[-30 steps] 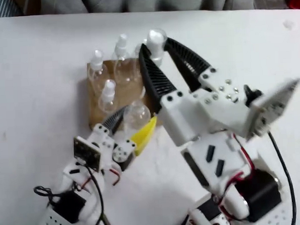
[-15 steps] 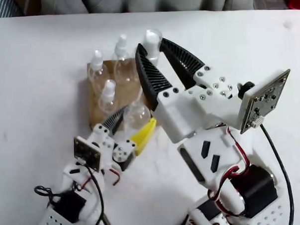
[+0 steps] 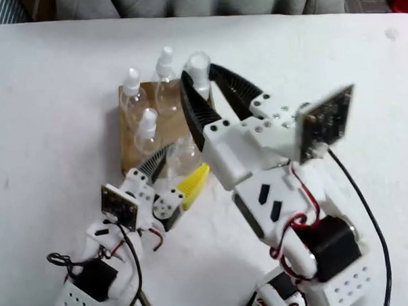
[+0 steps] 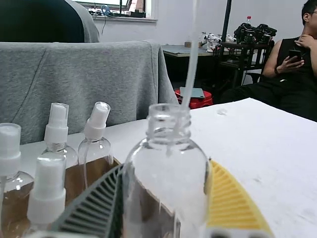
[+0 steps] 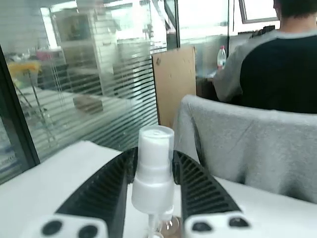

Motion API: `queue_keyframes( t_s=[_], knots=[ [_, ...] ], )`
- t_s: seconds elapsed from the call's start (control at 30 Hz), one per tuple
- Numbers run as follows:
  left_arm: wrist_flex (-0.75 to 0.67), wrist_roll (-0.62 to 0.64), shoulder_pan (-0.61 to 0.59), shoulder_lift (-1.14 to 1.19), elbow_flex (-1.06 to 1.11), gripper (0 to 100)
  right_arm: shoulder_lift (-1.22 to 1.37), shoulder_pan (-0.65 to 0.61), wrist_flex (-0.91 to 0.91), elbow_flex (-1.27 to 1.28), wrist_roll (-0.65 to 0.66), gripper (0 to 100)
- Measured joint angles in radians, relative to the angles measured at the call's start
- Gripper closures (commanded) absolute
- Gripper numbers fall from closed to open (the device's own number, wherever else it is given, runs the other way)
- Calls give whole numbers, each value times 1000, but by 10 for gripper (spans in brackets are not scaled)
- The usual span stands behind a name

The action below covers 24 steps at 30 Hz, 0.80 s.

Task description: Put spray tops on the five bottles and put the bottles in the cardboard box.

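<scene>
You have the white table (image 3: 52,98) under both arms. On it, left of the middle and nearer to the far edge, lies the cardboard box (image 3: 131,156).

Your right gripper (image 3: 198,75) (image 5: 154,158) is held higher than the bottles; in the high view it appears over the far right corner of the box. Its jaws stand narrow, and between its two black fingers (image 5: 109,193) is the spray top (image 3: 197,62) (image 5: 153,173). The fingers press the spray top from both sides, near their tips, and it is upright with the nozzle head above the fingers.

Your left gripper (image 3: 187,159) (image 4: 166,198) is at the near edge of the box, towards the right corner. Its jaws are closed around the open bottle (image 3: 184,154) (image 4: 166,163). The grey ribbed finger (image 4: 94,208) touches one side of the bottle's round body and the yellow finger (image 4: 230,203) touches the other side. The bottle is upright and its neck is above both fingers. I cannot tell if its bottom rests on the box.

Four capped bottles (image 4: 56,130) (image 3: 147,128) stand upright in the box, beyond the open bottle and to its left.

The thin dip tube (image 4: 190,54) of the spray top comes down from above into the neck of the open bottle, and its lower end is inside the neck. The white body of the spray top is well apart from the neck, not yet seated.
</scene>
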Motion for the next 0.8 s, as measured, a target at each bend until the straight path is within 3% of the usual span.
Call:
queue_keyframes(
  t_s=[0.63, 0.8],
  knots=[
    [0, 0, -12, 0, 0, 977, 2, -87, -17, 216, 0, 978],
    [0, 0, -12, 0, 0, 977, 2, -91, 41, 216, 0, 865]
  ],
)
